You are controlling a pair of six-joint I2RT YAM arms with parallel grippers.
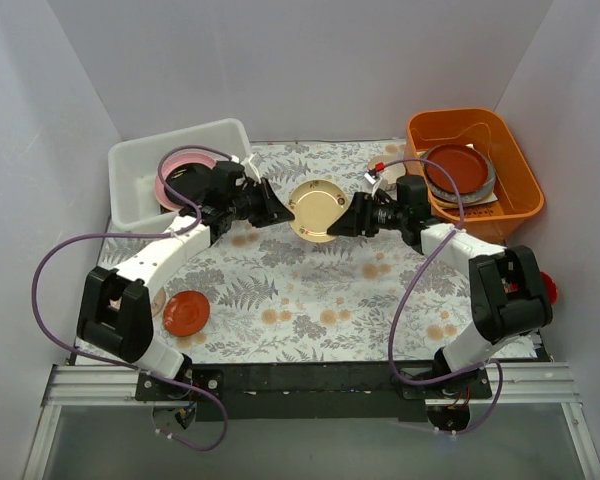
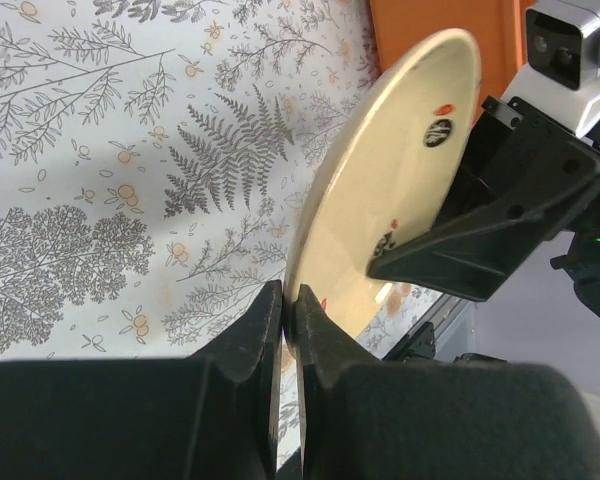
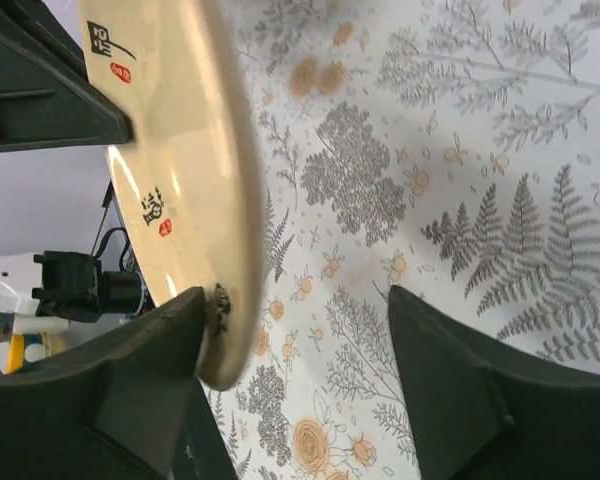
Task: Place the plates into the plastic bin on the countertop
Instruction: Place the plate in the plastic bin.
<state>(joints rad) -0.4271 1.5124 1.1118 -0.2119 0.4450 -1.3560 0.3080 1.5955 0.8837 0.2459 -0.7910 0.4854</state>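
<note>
the left hand (image 2: 285, 312) is pressed together on the lower rim of a cream-yellow plate (image 1: 317, 208), with one finger on each face. the right hand (image 3: 295, 300) is spread wide. its one finger touches the opposite rim of the same plate and its other finger stands well apart over the fern cloth, so it grips nothing.

the plate is roughly flat, face up, above the middle of the table (image 1: 310, 290). it sits between the two hands, with the left hand at its 9 o'clock and the right hand at its 3 o'clock. small black and red marks show on its glazed face.

the plastic bin (image 1: 140, 165) sits at 10 o'clock from the held plate. one pink plate (image 1: 172, 182) and one black dish lean inside it, partly hidden by the left arm. one red-orange saucer (image 1: 186, 313) lies flat on the table at 8 o'clock, beside the left arm's base.

that makes four task dishes in clear view: one held, two in the bin, one on the cloth.

at 2 o'clock is one orange tub (image 1: 515, 190). it holds one red-brown plate (image 1: 452, 166) stacked on a grey plate (image 1: 486, 182). one small cream bowl (image 1: 390, 176) sits just beside the tub.
</note>
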